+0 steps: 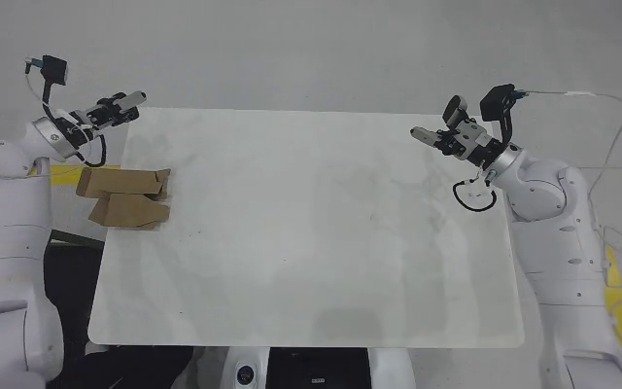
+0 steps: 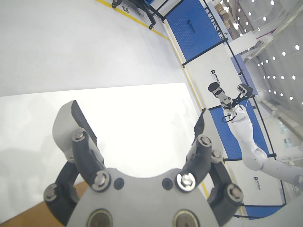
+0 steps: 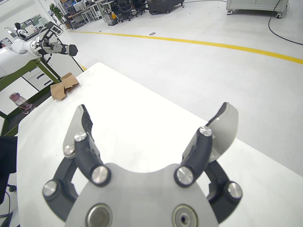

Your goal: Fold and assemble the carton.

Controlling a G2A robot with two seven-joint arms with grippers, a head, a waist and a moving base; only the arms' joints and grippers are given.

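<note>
A flattened brown carton (image 1: 124,197) lies at the table's left edge, partly overhanging it, flaps spread; it also appears far off in the right wrist view as the carton (image 3: 64,85). My left gripper (image 1: 126,102) hovers beyond the table's far left corner, above and behind the carton, open and empty (image 2: 139,116). A strip of brown carton (image 2: 30,210) peeks under it. My right gripper (image 1: 432,139) hangs over the far right part of the table, open with nothing between its fingers (image 3: 155,116).
The white table (image 1: 311,243) is bare across its middle and right. A green metal stand (image 3: 28,72) with a pink bottle (image 3: 20,101) sits beside the table's left edge. Blue fence panels (image 2: 196,31) stand farther off on the floor.
</note>
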